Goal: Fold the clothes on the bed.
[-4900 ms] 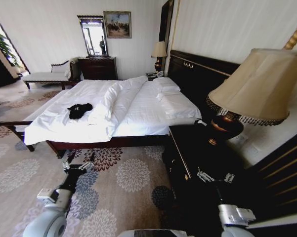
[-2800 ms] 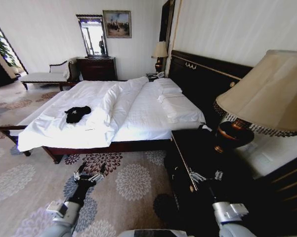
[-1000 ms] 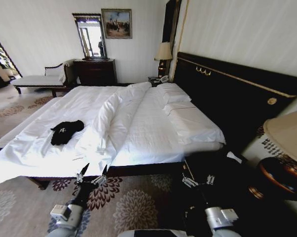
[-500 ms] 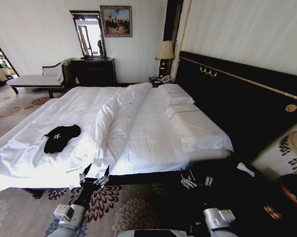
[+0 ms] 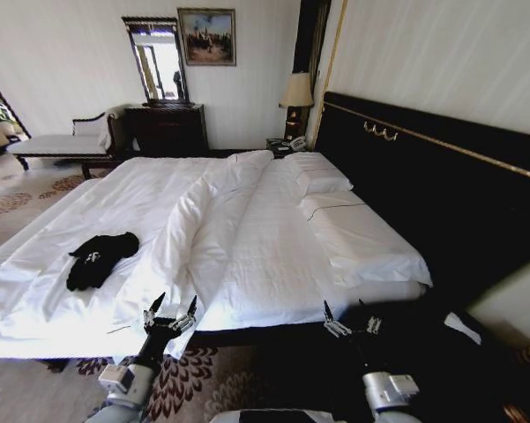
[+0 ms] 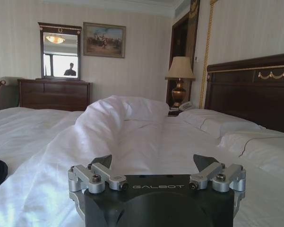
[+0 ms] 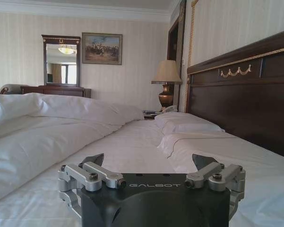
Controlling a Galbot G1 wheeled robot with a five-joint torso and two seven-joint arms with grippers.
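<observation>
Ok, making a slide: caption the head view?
Both open claws, left and right, at the bed's edge; black T-shirt unfolded.

The white lettering on the black T-shirt (image 5: 101, 258) is too small to read; the left wrist view's edge cuts off most of it
</observation>
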